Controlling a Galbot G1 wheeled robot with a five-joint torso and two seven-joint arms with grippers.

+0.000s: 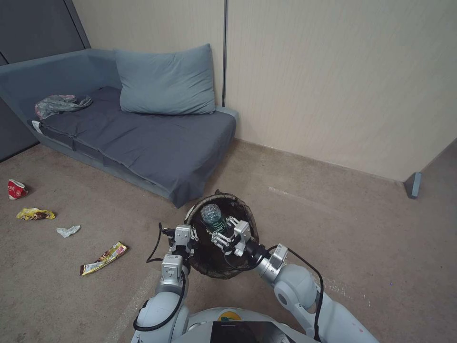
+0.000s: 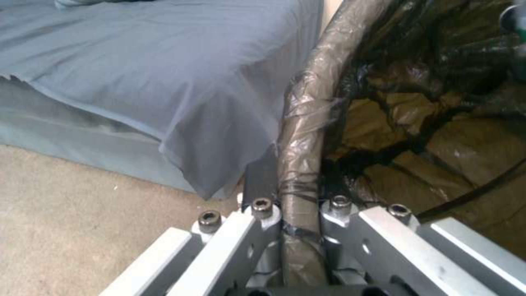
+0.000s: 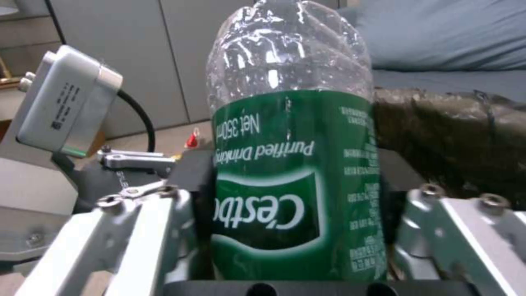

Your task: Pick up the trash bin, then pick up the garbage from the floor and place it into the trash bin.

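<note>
Trash bin (image 1: 221,267) hangs off the floor in front of the robot, near the sofa (image 1: 143,138), left gripper (image 2: 298,230) clamped on its bagged rim. Right gripper (image 3: 296,230) grips the green-labelled bottle (image 3: 293,164) above the bin's mouth. Wrappers (image 1: 103,258), a tissue (image 1: 68,231) and a crushed cup (image 1: 16,189) lie scattered on the floor, well to the left.

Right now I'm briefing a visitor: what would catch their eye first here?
The right gripper holds a green-labelled bottle over the bag-lined trash bin, whose rim the left gripper clamps. Wrappers and a crushed cup litter the floor left of the robot, before the grey sofa.
</note>
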